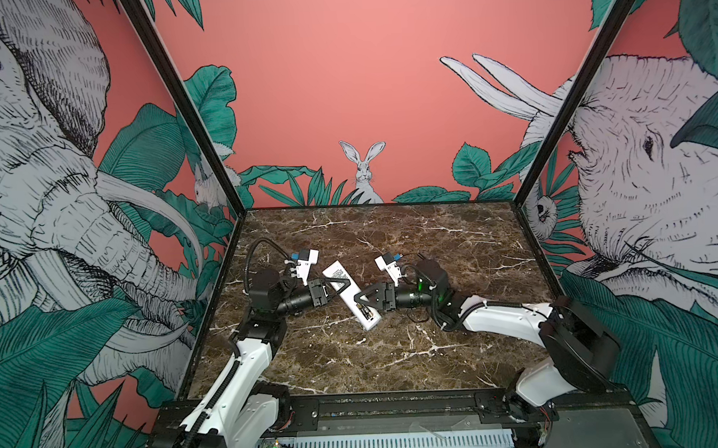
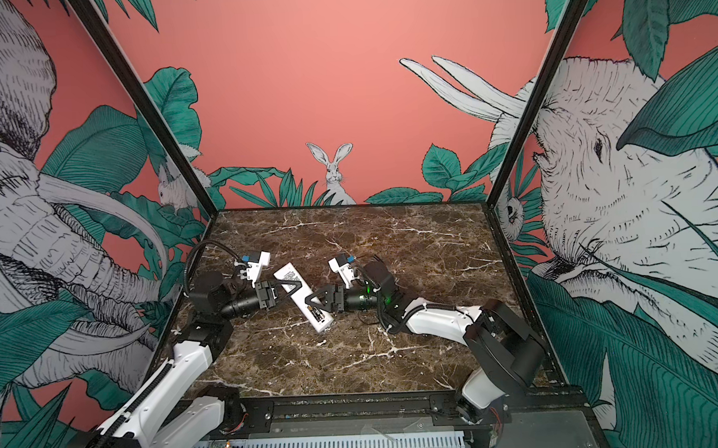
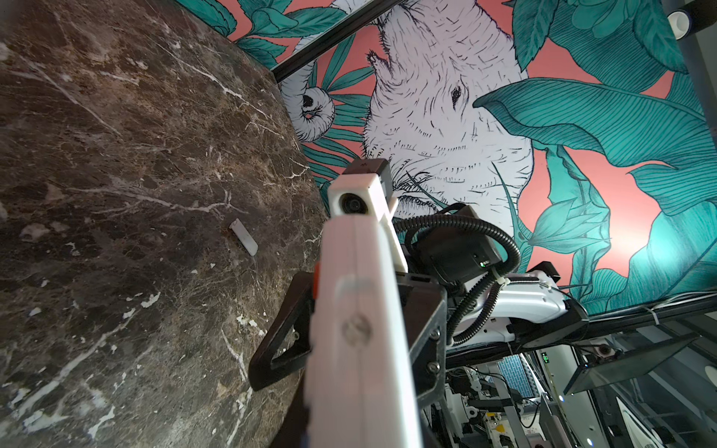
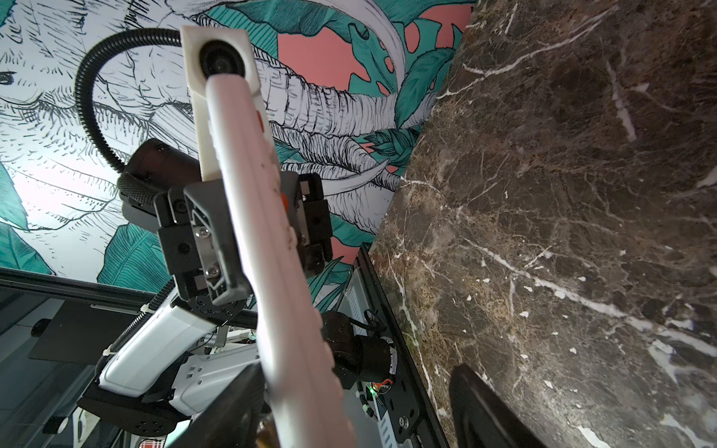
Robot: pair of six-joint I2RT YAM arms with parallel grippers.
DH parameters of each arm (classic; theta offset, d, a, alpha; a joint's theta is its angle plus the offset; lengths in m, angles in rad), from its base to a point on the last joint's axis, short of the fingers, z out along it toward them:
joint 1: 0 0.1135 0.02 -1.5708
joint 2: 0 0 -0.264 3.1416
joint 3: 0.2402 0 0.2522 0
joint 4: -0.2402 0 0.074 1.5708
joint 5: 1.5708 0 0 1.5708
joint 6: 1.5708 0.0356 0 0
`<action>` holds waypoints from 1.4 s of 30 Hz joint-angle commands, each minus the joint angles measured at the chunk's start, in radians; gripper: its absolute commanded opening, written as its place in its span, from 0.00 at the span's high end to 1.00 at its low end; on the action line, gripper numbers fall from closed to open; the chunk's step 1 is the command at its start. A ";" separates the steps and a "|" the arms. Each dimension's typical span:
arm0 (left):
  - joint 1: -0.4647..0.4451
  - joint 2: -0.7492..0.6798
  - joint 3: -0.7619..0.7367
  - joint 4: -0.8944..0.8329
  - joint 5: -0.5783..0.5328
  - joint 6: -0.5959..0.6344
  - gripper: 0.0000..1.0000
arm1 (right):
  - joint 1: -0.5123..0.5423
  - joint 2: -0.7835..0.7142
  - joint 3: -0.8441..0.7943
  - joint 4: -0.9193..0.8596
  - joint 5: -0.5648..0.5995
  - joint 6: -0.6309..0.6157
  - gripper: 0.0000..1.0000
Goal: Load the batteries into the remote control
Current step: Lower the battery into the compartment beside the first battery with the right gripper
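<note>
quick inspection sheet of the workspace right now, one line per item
surface: marble tabletop, dark with white veins
job's things: remote control held label side up, dark open slot at its near end; batteries too small to tell
clutter: small white flat piece lying on the marble
hands: left hand shut on the remote; right hand open, straddling the slot end
cables: black corrugated hoses on both arms, away from the remote
surroundings: mural walls with jungle animals, black frame posts

Marble table (image 1: 391,240) — jungle-mural walls (image 1: 343,88)
</note>
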 commanded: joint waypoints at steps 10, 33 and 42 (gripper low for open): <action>-0.001 -0.016 0.027 0.089 0.020 -0.074 1.00 | 0.008 0.020 -0.046 0.018 0.021 -0.109 0.38; -0.001 -0.007 0.003 -0.006 0.016 0.009 1.00 | -0.020 0.091 0.029 0.165 -0.088 0.043 0.24; -0.001 0.003 -0.001 -0.016 -0.006 0.009 1.00 | -0.006 0.073 -0.009 0.143 -0.100 0.016 0.24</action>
